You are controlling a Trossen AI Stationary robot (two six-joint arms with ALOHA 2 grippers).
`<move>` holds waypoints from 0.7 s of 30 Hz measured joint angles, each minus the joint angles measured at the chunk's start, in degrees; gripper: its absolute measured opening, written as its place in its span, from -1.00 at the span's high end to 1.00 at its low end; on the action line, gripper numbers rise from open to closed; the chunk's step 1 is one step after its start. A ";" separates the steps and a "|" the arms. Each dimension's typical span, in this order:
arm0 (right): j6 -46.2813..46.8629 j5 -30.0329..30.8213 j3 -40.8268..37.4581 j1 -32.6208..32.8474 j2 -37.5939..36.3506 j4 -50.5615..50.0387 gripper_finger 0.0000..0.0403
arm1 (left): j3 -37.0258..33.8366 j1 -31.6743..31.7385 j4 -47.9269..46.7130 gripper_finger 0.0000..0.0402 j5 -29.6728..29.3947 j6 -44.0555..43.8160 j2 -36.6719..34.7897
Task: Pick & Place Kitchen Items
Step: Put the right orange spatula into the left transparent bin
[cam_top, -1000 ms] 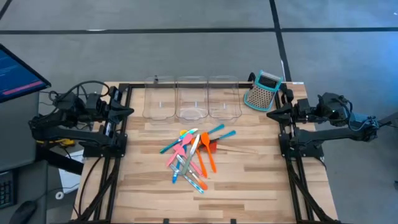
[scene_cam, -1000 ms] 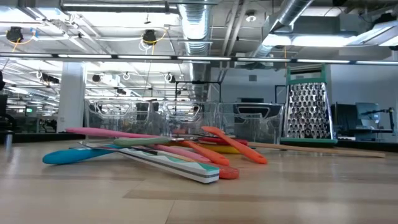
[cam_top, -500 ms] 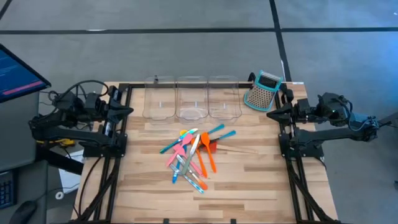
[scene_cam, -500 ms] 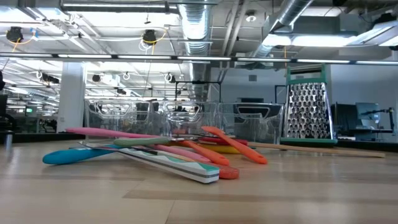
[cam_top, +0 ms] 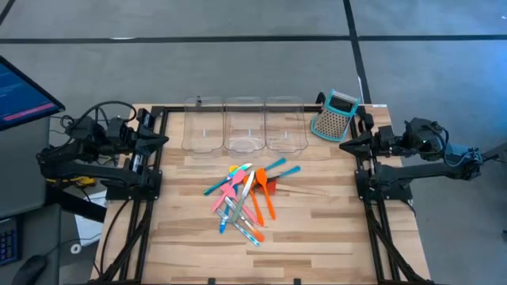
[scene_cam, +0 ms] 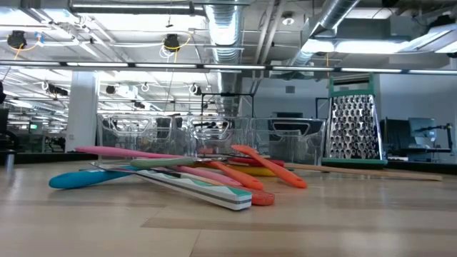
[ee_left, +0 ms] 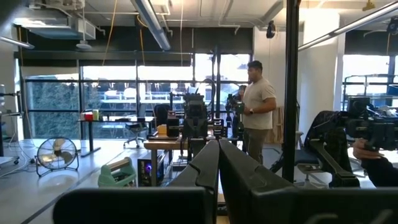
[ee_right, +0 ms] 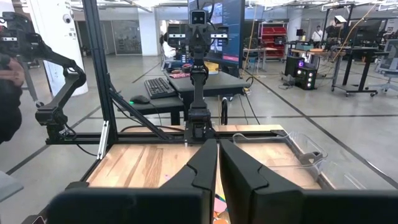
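High view: heaped utensils (cam_top: 247, 199) mid-table (cam_top: 317, 237).

In the heap of small plastic spoons and spatulas (cam_top: 245, 198) near the middle of the wooden table (cam_top: 317, 229), the pieces cross over each other, so the ones underneath are partly hidden and too small to count. From table height, the three clear plastic bins (scene_cam: 214, 139) at the far edge are half hidden behind the heap. The right wrist view shows only a tiny pink and orange bit of the heap, cut off at the bottom edge.
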 joint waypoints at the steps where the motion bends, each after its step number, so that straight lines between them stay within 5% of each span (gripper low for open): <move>1: 0.00 0.00 0.00 0.00 0.00 0.00 0.92 | 0.01 0.00 0.00 0.99 0.00 0.00 0.00; 11: 0.00 -0.01 0.01 0.00 0.02 -0.06 0.92 | 0.01 0.00 -0.10 0.99 -0.01 0.40 1.07; 21: 0.94 0.00 -0.02 0.00 4.28 -0.78 0.97 | -1.32 0.00 -0.02 0.99 -0.02 5.94 11.43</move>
